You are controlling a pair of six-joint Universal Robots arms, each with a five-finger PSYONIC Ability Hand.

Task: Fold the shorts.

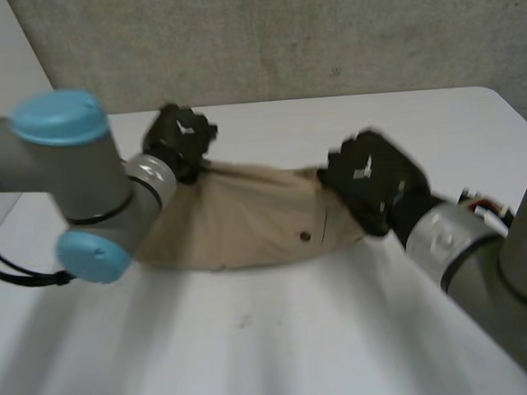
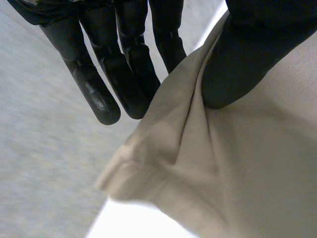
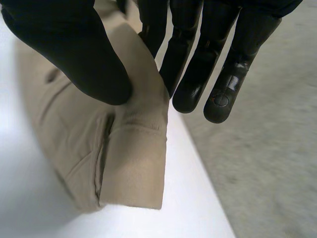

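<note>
the shorts (image 1: pixel 247 221) hang above the white table (image 1: pixel 256 343), a little beyond the table's middle and short of its far edge. their long axis runs side to side across the table, from one arm to the other. the band nearest the table's front edge hangs loose, while the side toward the table's far edge is lifted into a low arc.

the left hand (image 1: pixel 180 138) has the far corner at the table's left side. in its wrist view the thumb (image 2: pixel 247 49) presses on top of the cloth and the fingers (image 2: pixel 99 94) run straight behind it, so the fabric is pinched between them. the right hand (image 1: pixel 371 181) has the matching far corner toward the table's right side, thumb (image 3: pixel 74 49) on top and fingers (image 3: pixel 218 94) behind, clamping a thick hemmed edge.

each hand sits right on its own end, the right one nearer the table's front edge than the left. as i see it, the move turns on that side-to-side axis: both corners would have to travel together, level, toward the table's front edge, or the fold line will skew.
</note>
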